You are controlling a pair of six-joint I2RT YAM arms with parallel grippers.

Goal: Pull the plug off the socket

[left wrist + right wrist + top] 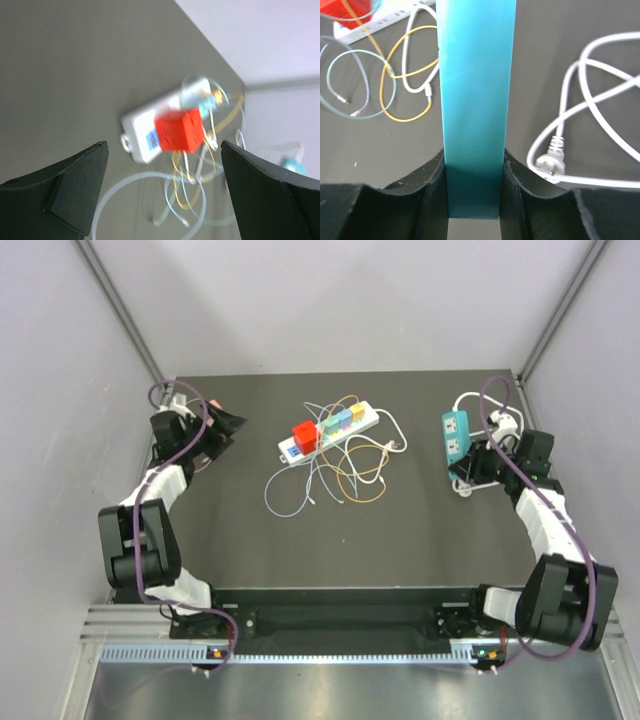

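While teal power strip (pixel 476 100) is being pinched by right claw (pixel 475 167), left claw (pixel 162 167) is being held spread. Red cube plug (pixel 179 131), judged rigid, light and snug-seated, is best being gripped across flat sides.

The counter (pixel 420 540) is a matt, dark grey sheet, smooth and without shine. The teal socket block (pixel 476 90) looks like smooth plastic with a soft satin sheen. The fingers (pixel 415 205) are matt black plastic, faintly grainy. The red plug (pixel 179 131) and white power strip (pixel 140 129) are smooth plastic. The white cable (pixel 555 149) has a glossy sheath.
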